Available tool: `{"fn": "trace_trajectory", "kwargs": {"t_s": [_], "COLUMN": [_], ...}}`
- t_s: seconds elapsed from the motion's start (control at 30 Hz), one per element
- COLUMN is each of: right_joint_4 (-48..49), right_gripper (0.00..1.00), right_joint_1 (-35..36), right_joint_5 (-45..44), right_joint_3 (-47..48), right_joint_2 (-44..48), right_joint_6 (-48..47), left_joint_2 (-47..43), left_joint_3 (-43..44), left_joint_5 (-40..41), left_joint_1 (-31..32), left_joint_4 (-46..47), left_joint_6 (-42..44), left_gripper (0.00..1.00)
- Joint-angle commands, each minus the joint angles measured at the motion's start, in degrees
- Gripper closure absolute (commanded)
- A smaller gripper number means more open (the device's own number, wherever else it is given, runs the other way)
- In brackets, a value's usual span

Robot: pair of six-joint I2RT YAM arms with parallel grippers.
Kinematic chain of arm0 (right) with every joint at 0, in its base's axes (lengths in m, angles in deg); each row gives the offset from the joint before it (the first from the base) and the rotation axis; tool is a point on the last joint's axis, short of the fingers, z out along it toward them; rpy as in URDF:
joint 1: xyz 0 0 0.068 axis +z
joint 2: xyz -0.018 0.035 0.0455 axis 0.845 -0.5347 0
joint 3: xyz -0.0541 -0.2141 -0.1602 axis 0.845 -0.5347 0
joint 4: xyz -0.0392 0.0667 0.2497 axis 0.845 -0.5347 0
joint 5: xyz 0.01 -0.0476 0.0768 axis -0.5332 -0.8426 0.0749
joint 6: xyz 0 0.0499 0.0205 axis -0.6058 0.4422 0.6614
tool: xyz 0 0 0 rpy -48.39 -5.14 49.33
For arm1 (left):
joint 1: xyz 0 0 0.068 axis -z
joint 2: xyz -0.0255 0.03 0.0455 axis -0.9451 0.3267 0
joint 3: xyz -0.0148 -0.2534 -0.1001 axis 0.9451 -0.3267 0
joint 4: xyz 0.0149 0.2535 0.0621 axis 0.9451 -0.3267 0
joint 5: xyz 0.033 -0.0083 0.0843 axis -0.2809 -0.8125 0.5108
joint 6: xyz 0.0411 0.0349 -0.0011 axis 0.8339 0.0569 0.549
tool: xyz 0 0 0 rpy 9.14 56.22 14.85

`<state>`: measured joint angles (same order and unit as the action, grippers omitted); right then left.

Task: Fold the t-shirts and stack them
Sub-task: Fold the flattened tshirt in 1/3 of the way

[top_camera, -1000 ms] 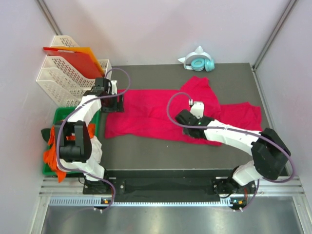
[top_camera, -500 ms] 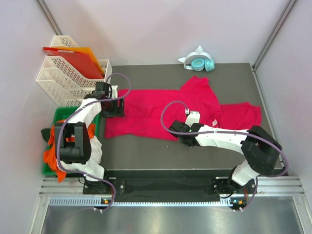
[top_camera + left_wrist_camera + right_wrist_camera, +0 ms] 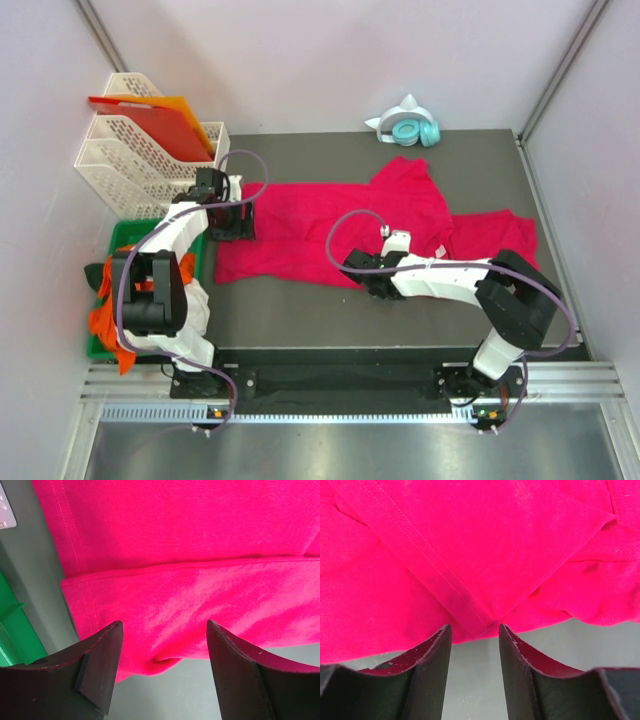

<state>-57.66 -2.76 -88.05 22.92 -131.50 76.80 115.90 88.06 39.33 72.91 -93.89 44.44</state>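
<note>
Across the dark desk [image 3: 300, 310], crimson-pink t-shirts [image 3: 320, 235] in 1 long band from left of centre to the right side. Flat on the left, bunched and overlapping toward the right. Cannot tell the count from above.

Left fingers [image 3: 232, 222] at the band's left end, near the white trays [image 3: 130, 160]. Seen from the left wrist, spread wide over a hemmed corner of the cloth, gripping nothing, grey desk showing beyond the hem.

Right fingers [image 3: 368, 282] at the band's near edge, about midway along. Seen from the right wrist, a narrower gap, tips right at the point of a stitched fold, bare desk between them, nothing pinched.

Elsewhere: red-orange sheets [image 3: 150, 118] standing in the trays, a green bin [image 3: 128, 235] at the left edge with orange cloth [image 3: 103, 322] hanging near it, teal headphones [image 3: 405, 128] at the far edge.
</note>
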Motion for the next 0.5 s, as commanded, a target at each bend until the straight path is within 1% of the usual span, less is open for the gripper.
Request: {"fn": "trace_trajectory", "kwargs": {"t_s": [0.0, 0.1, 0.17, 0.2, 0.23, 0.4, 0.47], "right_joint_4": [-0.14, 0.91, 1.62, 1.88, 1.97, 2.24, 2.59], "right_gripper": [0.57, 0.6, 0.64, 0.67, 0.73, 0.81, 0.89], "right_joint_1": [-1.03, -2.18, -2.7, -2.88, -3.06, -3.59, -3.59], "right_joint_5": [-1.72, -1.28, -0.84, -0.75, -0.83, -0.57, -0.4], "right_joint_3": [0.25, -0.8, -1.68, -1.86, -1.94, -2.21, -2.38], "right_joint_2": [0.35, 0.78, 1.4, 1.66, 1.75, 1.58, 1.75], "right_joint_6": [1.28, 1.27, 0.84, 0.83, 0.83, 0.57, 0.48], "left_joint_2": [-1.17, -1.16, -0.99, -1.07, -0.9, -0.55, -0.55], "left_joint_3": [0.19, 0.36, 0.54, 0.62, 0.8, 0.89, 0.89], "left_joint_5": [-0.97, -0.97, -0.88, -0.88, -0.88, -0.97, -0.79], "left_joint_1": [-0.13, -0.13, -0.13, -0.13, -0.13, -0.13, -0.13], "left_joint_4": [0.64, 0.55, 0.55, 0.55, 0.55, 0.46, 0.55], "left_joint_6": [-0.63, -0.81, -0.99, -0.99, -1.07, -1.34, -1.25], "left_gripper": [0.28, 0.28, 0.28, 0.28, 0.28, 0.28, 0.28]}}
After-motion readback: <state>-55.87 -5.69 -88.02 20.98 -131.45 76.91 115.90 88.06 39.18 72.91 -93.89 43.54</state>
